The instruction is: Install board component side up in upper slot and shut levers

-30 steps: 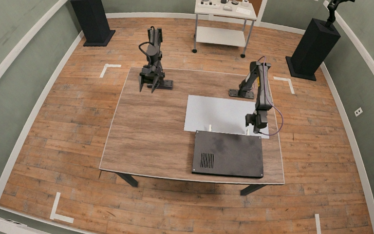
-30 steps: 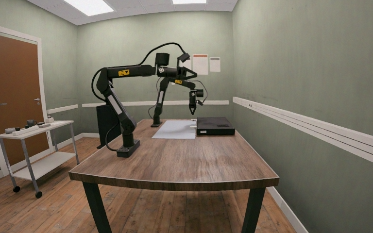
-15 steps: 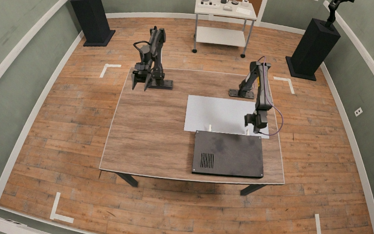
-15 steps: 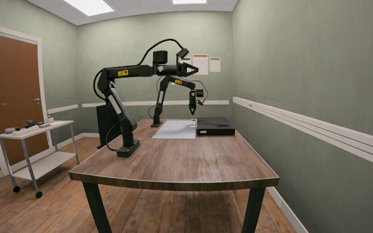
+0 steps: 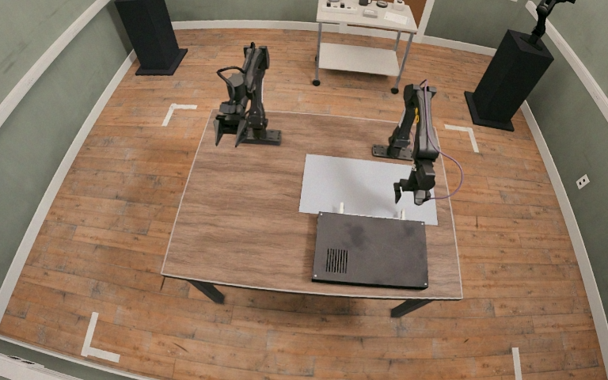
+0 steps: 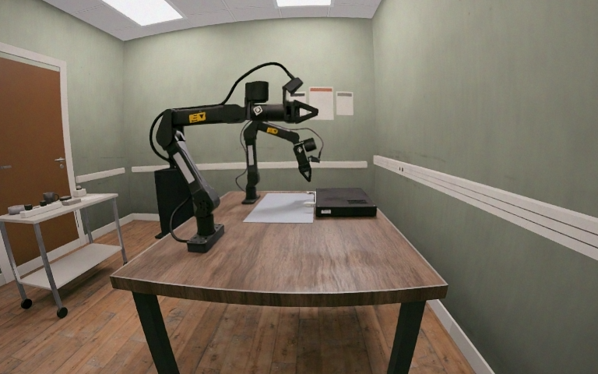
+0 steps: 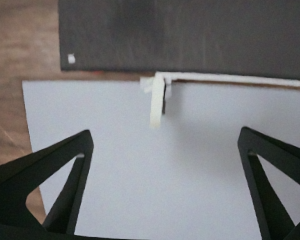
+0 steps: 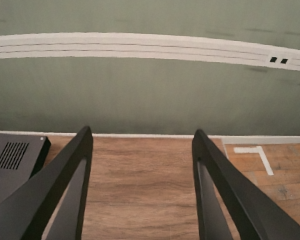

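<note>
The black enclosure (image 5: pixel 375 249) (image 6: pixel 339 197) (image 7: pixel 200 35) (image 8: pixel 12 177) lies flat on the table. A thin white panel (image 7: pixel 230 78) runs along its front edge. One pale lever (image 5: pixel 341 207) (image 7: pixel 156 107) or its like sticks out from the panel in each view but the right wrist's; a second lever (image 5: pixel 402 214) shows in the top view. Slot and board's inner part are hidden under the lid. My left gripper (image 5: pixel 408 199) (image 6: pixel 308 179) (image 7: pixel 164 136) is wide open and empty, above the mat near one lever. My right gripper (image 5: pixel 227 144) (image 6: pixel 316 111) (image 8: pixel 143 134) is open and empty, high and away from the enclosure.
A pale mat (image 5: pixel 317 188) (image 6: pixel 279 212) (image 7: pixel 120 200) lies in front of the enclosure on the wooden table (image 5: pixel 232 226) (image 6: pixel 293 259). The enclosure's back is close to the table's edge. A white cart (image 5: pixel 359 58) (image 6: pixel 68 264) stands off the table.
</note>
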Controlling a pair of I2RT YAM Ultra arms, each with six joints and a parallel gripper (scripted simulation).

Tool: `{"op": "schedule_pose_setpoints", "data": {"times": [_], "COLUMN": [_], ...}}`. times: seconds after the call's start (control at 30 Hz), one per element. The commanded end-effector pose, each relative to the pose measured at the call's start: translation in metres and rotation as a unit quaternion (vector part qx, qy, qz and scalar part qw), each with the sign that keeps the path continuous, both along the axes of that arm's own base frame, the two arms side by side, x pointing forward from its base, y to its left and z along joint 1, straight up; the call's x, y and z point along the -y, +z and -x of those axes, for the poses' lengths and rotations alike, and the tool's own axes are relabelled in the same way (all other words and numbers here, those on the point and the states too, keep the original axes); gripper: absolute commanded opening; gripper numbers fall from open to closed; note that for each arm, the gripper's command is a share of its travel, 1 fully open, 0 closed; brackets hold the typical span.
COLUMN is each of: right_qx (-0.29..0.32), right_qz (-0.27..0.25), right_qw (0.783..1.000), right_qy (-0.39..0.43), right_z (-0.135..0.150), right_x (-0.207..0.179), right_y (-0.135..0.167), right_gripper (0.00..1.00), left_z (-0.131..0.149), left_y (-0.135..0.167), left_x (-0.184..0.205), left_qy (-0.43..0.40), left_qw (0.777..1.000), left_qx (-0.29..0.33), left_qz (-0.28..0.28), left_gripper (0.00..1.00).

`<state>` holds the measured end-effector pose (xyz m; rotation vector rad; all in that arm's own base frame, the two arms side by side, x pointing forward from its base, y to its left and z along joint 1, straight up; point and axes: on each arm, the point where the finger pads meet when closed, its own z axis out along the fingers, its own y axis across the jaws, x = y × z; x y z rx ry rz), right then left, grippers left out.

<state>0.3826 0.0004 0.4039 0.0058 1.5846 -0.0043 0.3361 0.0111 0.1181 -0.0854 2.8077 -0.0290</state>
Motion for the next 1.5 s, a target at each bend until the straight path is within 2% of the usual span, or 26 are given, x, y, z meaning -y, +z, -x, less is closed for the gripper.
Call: {"op": "schedule_pose_setpoints", "data": {"times": [0.0, 0.27, 0.37, 1.47], "right_qx": [0.013, 0.013, 0.013, 0.013], "right_qz": [0.002, 0.002, 0.002, 0.000], "right_qw": [1.000, 1.000, 1.000, 1.000], "right_qy": [0.001, 0.001, 0.001, 0.003], "right_z": [0.002, 0.002, 0.002, 0.002], "right_x": [0.001, 0.001, 0.001, -0.001], "right_y": [0.008, 0.008, 0.008, 0.008], "right_gripper": [0.64, 0.64, 0.64, 0.64], "left_z": [-0.017, -0.004, 0.003, 0.000], "left_y": [0.012, 0.011, 0.006, 0.008], "left_x": [-0.002, -0.001, -0.001, 0.000], "left_qy": [0.015, 0.019, 0.019, 0.015], "left_qw": [0.995, 0.989, 0.991, 0.991], "left_qx": [0.096, 0.143, 0.133, 0.134], "left_qz": [0.009, 0.012, 0.012, 0.007], "left_gripper": [1.00, 1.00, 1.00, 1.00]}}
